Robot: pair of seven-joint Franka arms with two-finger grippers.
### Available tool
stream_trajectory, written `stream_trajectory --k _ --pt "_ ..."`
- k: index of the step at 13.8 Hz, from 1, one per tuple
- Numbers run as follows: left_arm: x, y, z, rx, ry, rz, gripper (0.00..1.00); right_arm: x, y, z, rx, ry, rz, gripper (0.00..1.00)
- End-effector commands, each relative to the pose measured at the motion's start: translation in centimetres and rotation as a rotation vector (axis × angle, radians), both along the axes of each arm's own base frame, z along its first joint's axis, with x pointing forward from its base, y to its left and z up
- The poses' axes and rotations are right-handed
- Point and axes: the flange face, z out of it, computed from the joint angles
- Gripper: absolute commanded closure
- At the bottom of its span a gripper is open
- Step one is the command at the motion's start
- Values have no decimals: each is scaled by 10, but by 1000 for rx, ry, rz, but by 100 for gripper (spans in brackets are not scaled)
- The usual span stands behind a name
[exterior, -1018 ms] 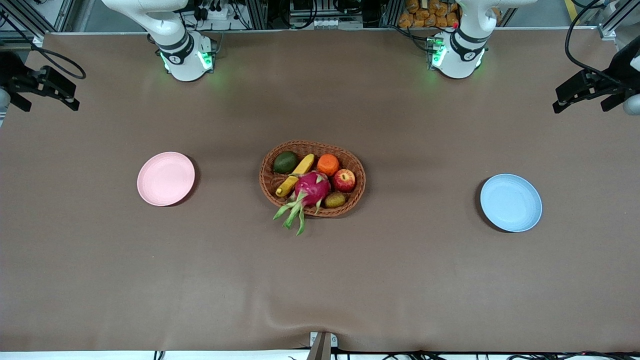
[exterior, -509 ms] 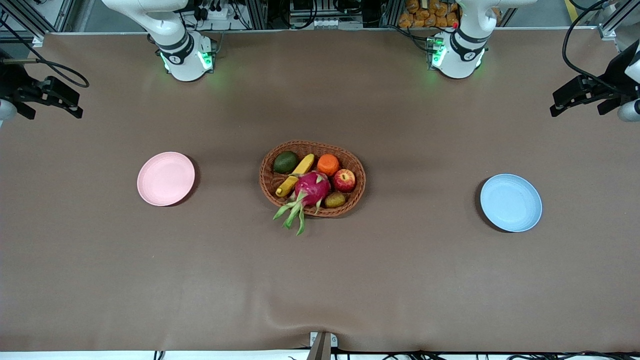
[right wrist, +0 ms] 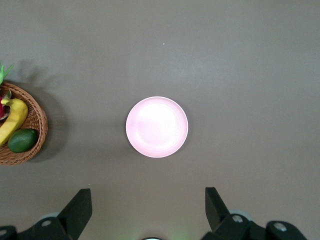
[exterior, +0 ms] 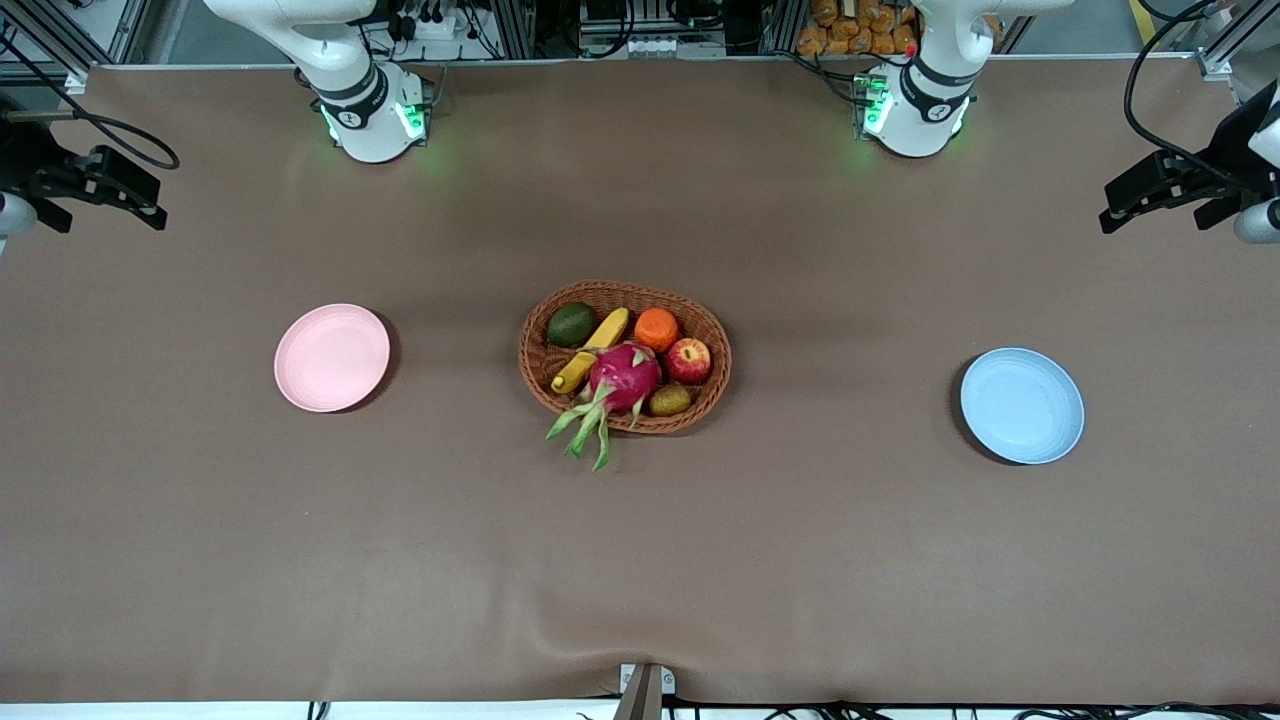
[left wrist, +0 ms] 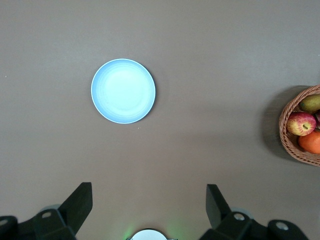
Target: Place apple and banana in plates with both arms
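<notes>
Fruit in an oval brown wicker basket (exterior: 624, 357) at the middle of the brown counter (exterior: 640, 560): the small red apple (exterior: 688, 361) toward the left arm's end, the long yellow banana (exterior: 590, 349) toward the right arm's end; the pale pink round plate (exterior: 331, 357) and pale blue round plate (exterior: 1022, 405) lie bare, well apart from the basket; left tool (left wrist: 150, 207) hangs open high over the counter's left-arm end; right tool (right wrist: 149, 207) likewise open over the right-arm end.
</notes>
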Motion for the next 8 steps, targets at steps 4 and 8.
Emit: stream_trajectory --k 4,8 --pt "-1 -2 0 -16 8 -16 0 -8 -4 8 -5 49 -13 0" --pt "-1 -2 -2 -16 11 -19 0 -19 -2 23 -4 72 -21 0"
